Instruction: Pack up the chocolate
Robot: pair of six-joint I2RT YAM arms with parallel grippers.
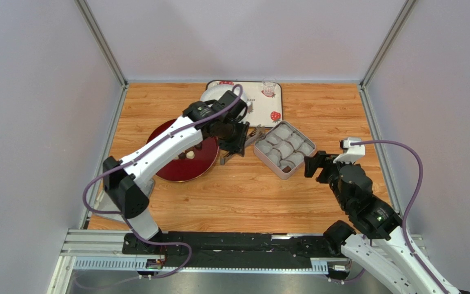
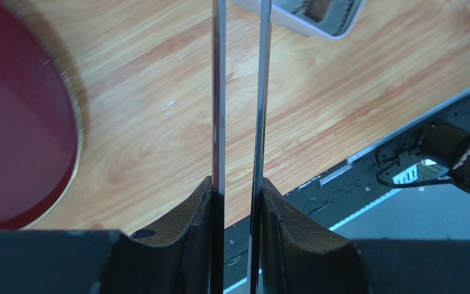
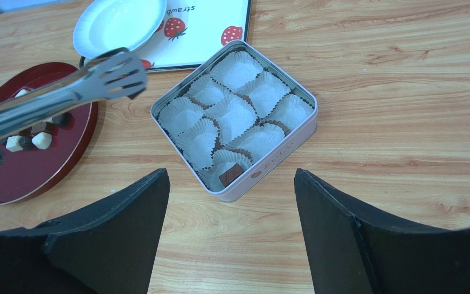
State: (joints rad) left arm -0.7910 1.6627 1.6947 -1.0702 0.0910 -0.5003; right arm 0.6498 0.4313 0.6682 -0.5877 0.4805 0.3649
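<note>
Top external view: the right arm rises from its base at the near edge and folds forward low over the worktop (image 1: 250, 196). Its right hand (image 1: 311, 165) stops just short of the near-right side of the square tin (image 1: 284, 149). In the right wrist view this right hand (image 3: 231, 174) is released, its fingers (image 3: 127, 233) spread wide, one either side of the tin (image 3: 280, 156).

One dark chocolate (image 3: 231, 174) sits in the paper cup at the tin's nearest corner. The other paper cups (image 3: 234, 116) show only white.

The left arm stretches from its base diagonally over the red plate (image 1: 173, 171), which lies left of the tin. The left hand (image 1: 236, 139) hangs just left of the tin, clenched on the tongs (image 3: 66, 92). The left wrist view shows both blades of the tongs (image 2: 219, 92) pinched between the fingers (image 2: 280, 214), running towards a corner of the tin.

More chocolate (image 3: 32, 139), cream and dark pieces, lies on the red plate (image 3: 29, 177).

Beyond the tin are a white bowl (image 3: 121, 24) and a strawberry mat (image 3: 207, 24).
</note>
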